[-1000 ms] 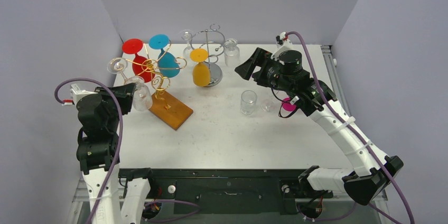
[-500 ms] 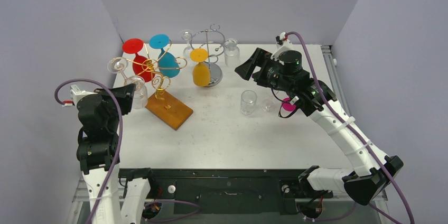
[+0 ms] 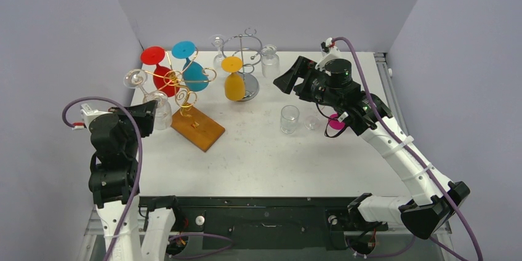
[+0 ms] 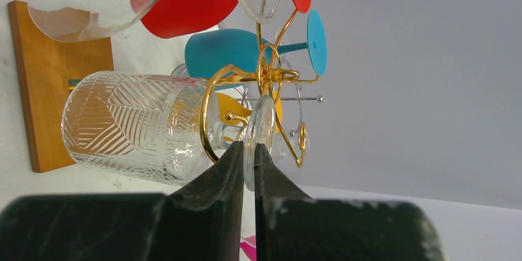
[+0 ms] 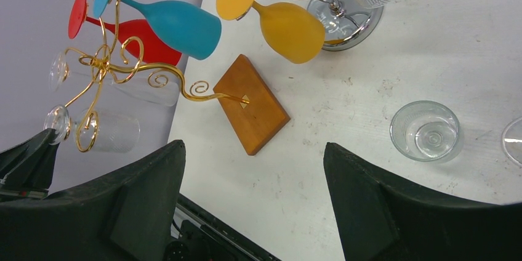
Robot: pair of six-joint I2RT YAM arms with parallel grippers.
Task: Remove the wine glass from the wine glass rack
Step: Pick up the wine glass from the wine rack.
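The gold wire rack (image 3: 175,78) stands on a wooden base (image 3: 198,128) near the back left corner of the bench (image 3: 265,150). It carries four glasses hung by their feet. A red glass (image 3: 163,77) and a blue glass (image 3: 197,73) are on its far side, and a plain clear glass (image 3: 136,78) and a patterned wine glass (image 4: 132,128) are on the side toward the bench's left edge. The patterned wine glass hangs tilted, bowl toward the wooden base. A gold loop of the rack curls around its stem between bowl and foot, with the plain clear glass close alongside. Further along the back edge a chrome rack (image 3: 250,90) holds a yellow glass (image 3: 234,87), and a tumbler (image 3: 289,119) stands upright near the middle of the bench. The left pincer (image 4: 248,150) is clenched on the thin rim of the patterned wine glass's foot, its fingers nearly meeting on either side of the disc. The right pincer (image 5: 252,150) is released, jaws spread wide above the bench with nothing between them, well apart from both racks.
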